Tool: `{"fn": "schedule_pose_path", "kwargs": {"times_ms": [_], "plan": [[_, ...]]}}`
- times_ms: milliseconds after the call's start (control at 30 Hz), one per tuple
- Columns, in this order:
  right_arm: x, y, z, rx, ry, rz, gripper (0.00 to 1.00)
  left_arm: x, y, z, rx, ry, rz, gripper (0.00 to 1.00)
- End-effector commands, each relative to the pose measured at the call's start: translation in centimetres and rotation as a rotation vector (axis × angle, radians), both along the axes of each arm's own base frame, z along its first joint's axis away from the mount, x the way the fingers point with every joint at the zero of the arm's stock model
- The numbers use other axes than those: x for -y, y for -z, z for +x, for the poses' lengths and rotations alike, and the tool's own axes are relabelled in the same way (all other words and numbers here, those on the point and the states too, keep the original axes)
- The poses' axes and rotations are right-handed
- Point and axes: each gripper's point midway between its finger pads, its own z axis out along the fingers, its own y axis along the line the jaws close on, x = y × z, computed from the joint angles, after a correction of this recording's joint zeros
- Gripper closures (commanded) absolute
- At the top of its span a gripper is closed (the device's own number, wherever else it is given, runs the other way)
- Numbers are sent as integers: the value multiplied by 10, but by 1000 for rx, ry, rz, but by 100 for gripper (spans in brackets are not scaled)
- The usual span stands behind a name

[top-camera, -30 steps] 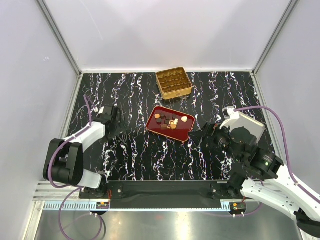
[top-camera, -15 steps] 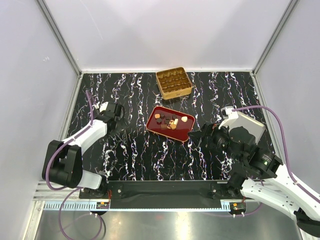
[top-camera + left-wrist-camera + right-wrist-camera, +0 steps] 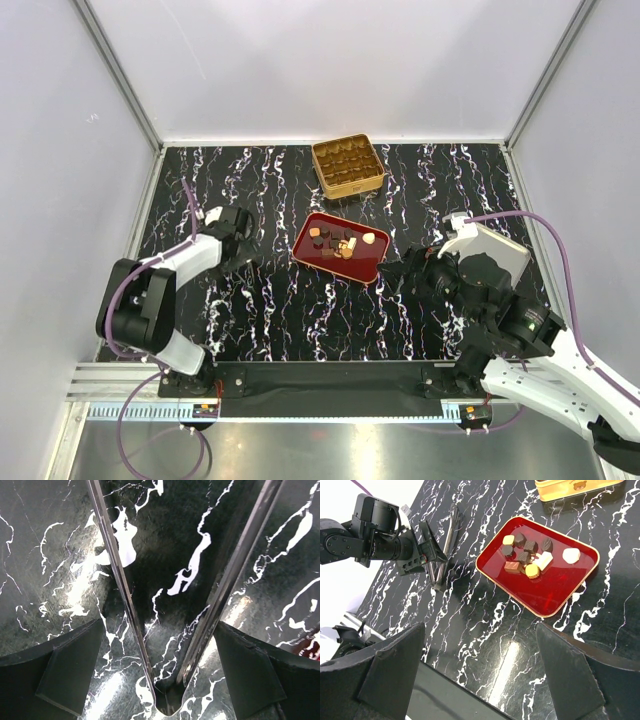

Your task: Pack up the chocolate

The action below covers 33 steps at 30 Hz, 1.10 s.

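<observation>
The small chocolate pieces (image 3: 529,557), dark brown, tan and cream, round and square, lie clustered in the glossy red rectangular tray (image 3: 555,595) on the black white-veined desk (image 3: 270,310); the left end effector (image 3: 160,672) stands open over thin metal tongs (image 3: 117,575); the right end effector (image 3: 480,675) is open too, holding nothing.

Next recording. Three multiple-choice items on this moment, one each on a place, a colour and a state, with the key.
1. The red tray lies: A) nearer the arms than the gold tin; B) behind the tin; C) on top of the tin.
2. The tin is: A) blue; B) gold; C) white.
3. The left jaws are: A) shut on the tin's wall; B) shut on the tray's rim; C) open, astride the tongs.
Key: 1 A, the tray sits between tin and arm bases; 2 B, its walls shine gold; 3 C, both tong arms lie inside the wide gap.
</observation>
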Motion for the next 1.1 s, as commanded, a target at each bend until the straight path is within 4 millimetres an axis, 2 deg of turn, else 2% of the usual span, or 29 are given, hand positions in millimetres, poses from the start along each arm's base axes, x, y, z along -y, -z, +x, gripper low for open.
{"fn": "schedule_pose_path", "kwargs": {"times_ms": [0, 167, 267, 400, 600, 733, 767, 833, 900, 967, 1000, 1067], "plan": [[7, -10, 2, 37, 20, -17, 0, -4, -13, 24, 77, -37, 32, 1], [8, -8, 4, 44, 26, -35, 0, -8, -3, 29, 63, -40, 52, 1], [7, -7, 6, 47, 26, -46, 0, -7, -5, 32, 72, -31, 52, 3], [5, -8, 7, 48, 26, -48, 0, -9, -10, 37, 79, -15, 66, 11], [3, -8, 7, 44, 22, -37, 0, -13, -19, 36, 60, 9, 103, 31], [3, -12, 6, 40, 24, -21, 1, -12, -52, 37, 83, 71, 125, 38], [4, -12, 6, 40, 24, -21, 0, -9, -73, 39, 112, 96, 128, 38], [4, -14, 5, 37, 24, -11, 0, -5, -92, 38, 120, 158, 138, 39], [4, -16, 5, 34, 28, -7, 0, 1, -118, 34, 136, 220, 141, 42], [5, -15, 6, 30, 36, -10, 0, 10, -131, 24, 132, 279, 127, 43], [5, -16, 6, 29, 40, -9, 0, 13, -147, 23, 163, 303, 121, 44], [4, -18, 6, 28, 41, -8, 0, 24, -156, 15, 168, 356, 84, 45]]}}
